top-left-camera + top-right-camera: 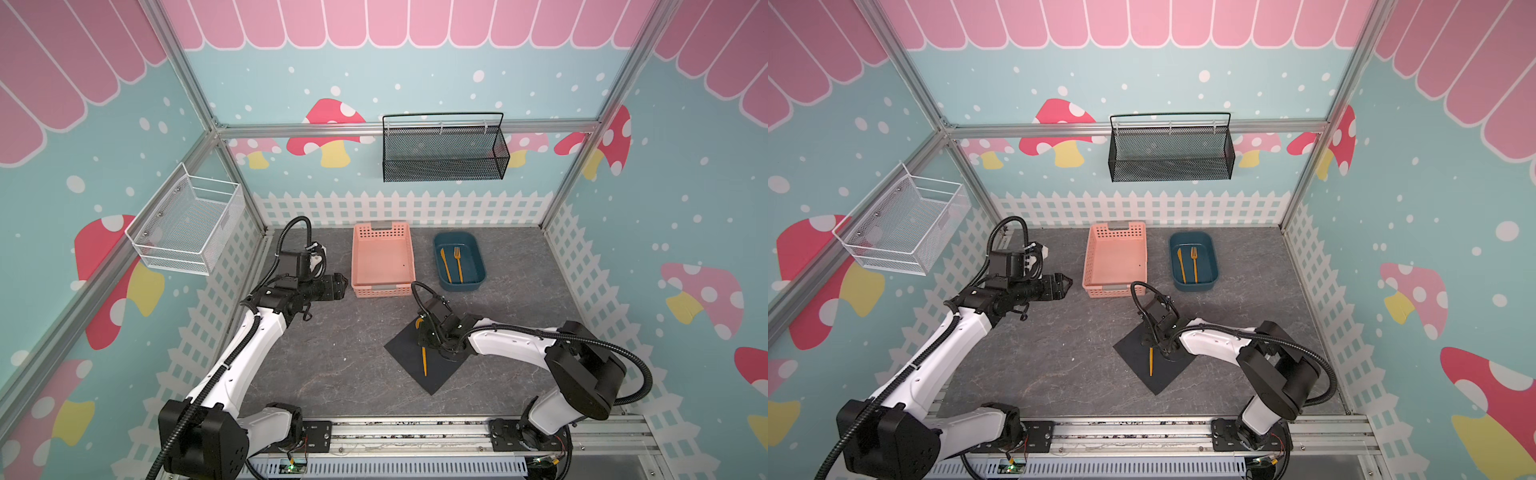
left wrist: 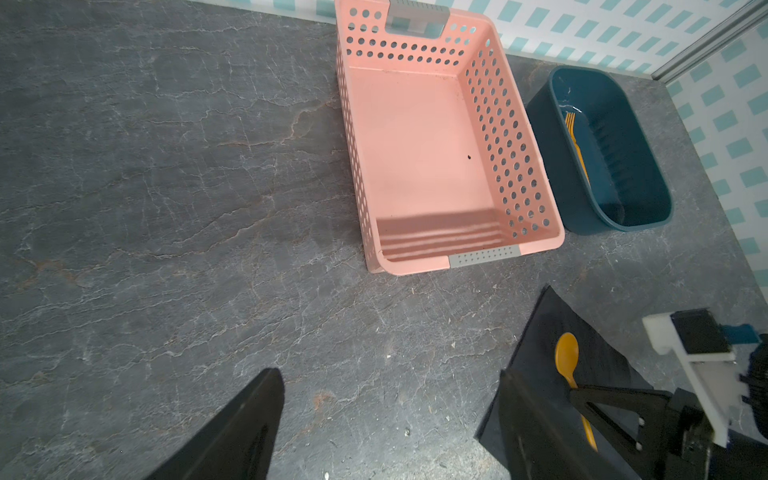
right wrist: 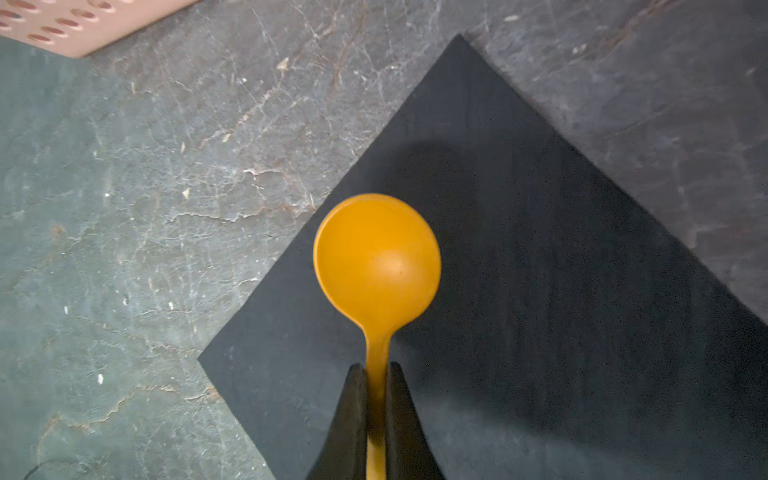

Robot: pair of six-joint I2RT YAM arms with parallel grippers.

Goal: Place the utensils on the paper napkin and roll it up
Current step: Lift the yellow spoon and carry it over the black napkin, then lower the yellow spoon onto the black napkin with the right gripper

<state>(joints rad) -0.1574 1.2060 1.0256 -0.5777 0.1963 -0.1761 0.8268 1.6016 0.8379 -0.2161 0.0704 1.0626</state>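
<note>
The black paper napkin (image 1: 442,376) (image 1: 1133,349) (image 3: 540,270) lies as a diamond on the grey table, in front of the basket. My right gripper (image 1: 422,337) (image 1: 1150,340) (image 3: 377,368) is over it, shut on the handle of the orange spoon (image 1: 424,362) (image 1: 1150,362) (image 2: 566,353) (image 3: 376,257). The spoon's round bowl points toward the napkin's far corner and casts a shadow on the sheet. The fork (image 1: 458,264) (image 1: 1194,264) (image 2: 575,137) and knife (image 1: 445,264) (image 1: 1181,266) lie in the dark blue tub (image 1: 482,268). My left gripper (image 1: 345,283) (image 1: 1068,283) (image 2: 388,372) hangs open and empty, left of the pink basket.
The pink perforated basket (image 1: 356,257) (image 2: 503,137) stands empty at the back middle, with the blue tub (image 2: 648,195) to its right. A black mesh basket (image 1: 444,162) hangs on the back wall and a white wire basket (image 1: 187,224) on the left wall.
</note>
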